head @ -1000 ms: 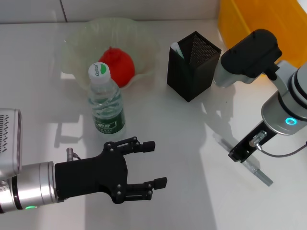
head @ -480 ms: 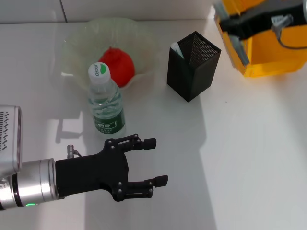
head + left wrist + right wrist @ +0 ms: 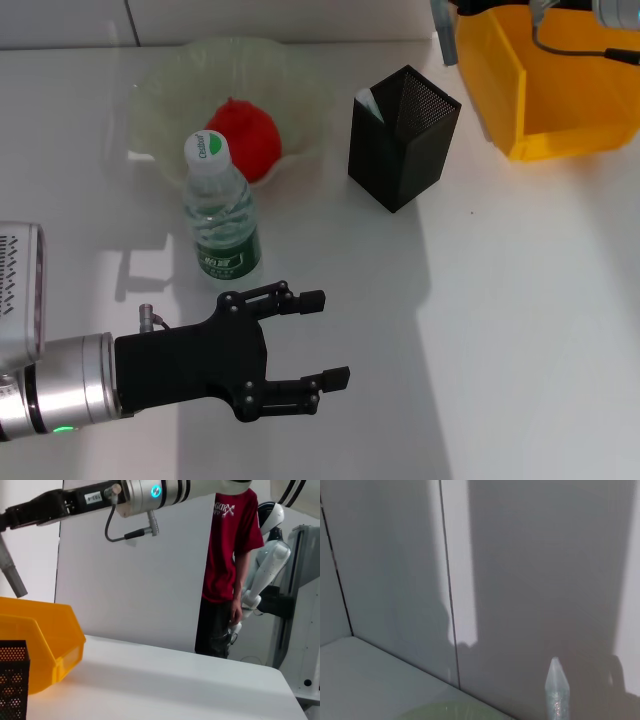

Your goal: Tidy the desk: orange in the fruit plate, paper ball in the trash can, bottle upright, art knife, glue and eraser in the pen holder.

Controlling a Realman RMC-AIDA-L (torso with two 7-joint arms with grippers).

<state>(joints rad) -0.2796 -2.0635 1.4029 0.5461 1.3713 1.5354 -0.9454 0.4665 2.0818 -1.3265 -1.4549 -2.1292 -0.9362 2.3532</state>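
Note:
The orange [image 3: 245, 137] lies in the fruit plate [image 3: 160, 90]. In front of it the bottle [image 3: 222, 215] stands upright. My left gripper [image 3: 328, 338] hovers open and empty just in front of the bottle. The pen holder [image 3: 400, 135] stands mid-table with a white item [image 3: 368, 100] poking out of one corner. Behind and to its right is the trash can [image 3: 560, 80]. High above the bin, my right gripper [image 3: 10, 517] is shut on the grey art knife [image 3: 11, 572], whose end shows at the head view's top edge [image 3: 440, 25]. Paper ball, glue and eraser are out of view.
A pale wall closes the table's far side. In the left wrist view a person in a red shirt [image 3: 232, 540] and another white robot [image 3: 265, 575] stand beyond the table's right end.
My right arm lifted the art knife off the front-right of the table and swung it up and back above the trash can. The left arm stayed put.

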